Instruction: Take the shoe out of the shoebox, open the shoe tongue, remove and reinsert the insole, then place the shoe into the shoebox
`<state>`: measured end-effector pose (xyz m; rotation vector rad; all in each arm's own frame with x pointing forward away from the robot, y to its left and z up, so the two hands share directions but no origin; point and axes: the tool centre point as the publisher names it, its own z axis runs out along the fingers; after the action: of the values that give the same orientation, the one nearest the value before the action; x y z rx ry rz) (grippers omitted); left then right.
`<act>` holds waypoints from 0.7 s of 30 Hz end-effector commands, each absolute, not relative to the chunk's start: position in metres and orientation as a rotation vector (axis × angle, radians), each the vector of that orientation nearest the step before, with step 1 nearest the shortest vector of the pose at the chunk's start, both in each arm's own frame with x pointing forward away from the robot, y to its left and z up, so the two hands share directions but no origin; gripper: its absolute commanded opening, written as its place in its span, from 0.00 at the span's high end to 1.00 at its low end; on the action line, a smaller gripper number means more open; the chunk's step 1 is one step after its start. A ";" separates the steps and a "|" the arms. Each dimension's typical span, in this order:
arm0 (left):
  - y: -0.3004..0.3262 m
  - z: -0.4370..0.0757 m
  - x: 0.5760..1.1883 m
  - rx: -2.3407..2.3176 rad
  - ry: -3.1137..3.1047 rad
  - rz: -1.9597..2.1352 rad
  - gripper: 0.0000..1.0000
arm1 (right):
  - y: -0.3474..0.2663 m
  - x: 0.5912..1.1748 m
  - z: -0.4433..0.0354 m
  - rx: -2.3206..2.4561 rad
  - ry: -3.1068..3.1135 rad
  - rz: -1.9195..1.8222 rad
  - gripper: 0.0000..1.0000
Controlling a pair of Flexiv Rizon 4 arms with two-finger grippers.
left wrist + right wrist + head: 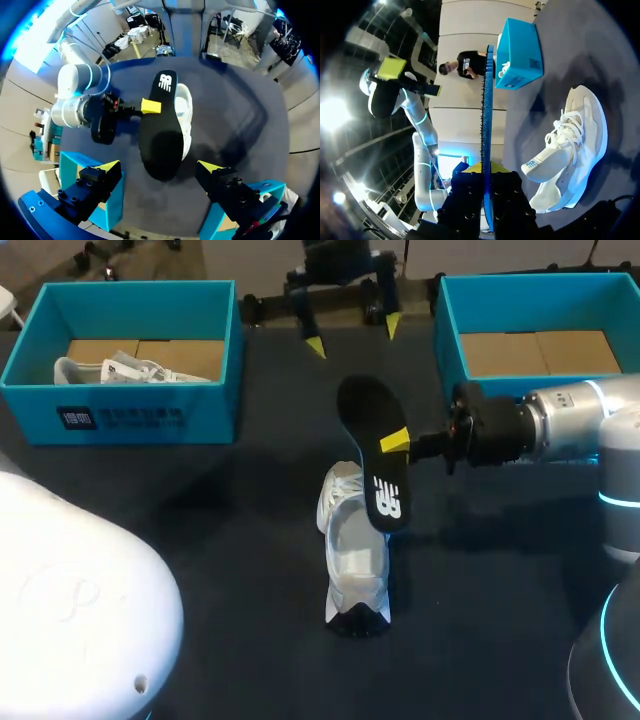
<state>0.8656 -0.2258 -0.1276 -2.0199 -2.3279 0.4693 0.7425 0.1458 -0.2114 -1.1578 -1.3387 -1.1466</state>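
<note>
right hand [394, 443] grips black insole [362, 405] | white logo [388, 502] printed on it | left hand [353, 335] open | shoe [352, 560] on table [240, 550]

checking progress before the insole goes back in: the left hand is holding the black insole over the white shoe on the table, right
Not quite: it is the right hand that holds the black insole, as the head view shows, with that arm coming in from the right. The left hand is open and holds nothing. The rest stands: the insole is over the white shoe.
</note>
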 end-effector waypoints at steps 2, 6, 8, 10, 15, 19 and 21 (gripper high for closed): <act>-0.239 -0.124 0.867 -1.975 -2.170 0.158 0.00 | 0.147 0.742 -0.212 -1.158 -1.339 -1.147 1.00; -0.250 -0.126 0.866 -1.999 -2.150 0.122 0.00 | 0.147 0.742 -0.212 -1.158 -1.339 -1.147 1.00; -0.255 -0.127 0.864 -2.007 -2.139 0.113 0.00 | 0.147 0.742 -0.212 -1.158 -1.339 -1.147 1.00; -0.259 -0.128 0.863 -2.019 -2.136 0.112 0.00 | 0.147 0.742 -0.212 -1.158 -1.339 -1.147 1.00; -0.260 -0.125 0.854 -2.122 -2.238 0.312 0.00 | 0.147 0.742 -0.212 -1.158 -1.339 -1.147 1.00; -0.253 -0.123 0.845 -2.177 -2.290 0.430 0.00 | 0.147 0.742 -0.212 -1.158 -1.339 -1.147 1.00; -0.246 -0.121 0.842 -2.201 -2.317 0.568 0.00 | 0.147 0.742 -0.212 -1.158 -1.339 -1.147 1.00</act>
<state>0.8518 -0.2688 -0.1182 -2.1112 -2.1868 0.2647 0.7426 0.1458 -0.2116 -1.1574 -1.3383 -1.1472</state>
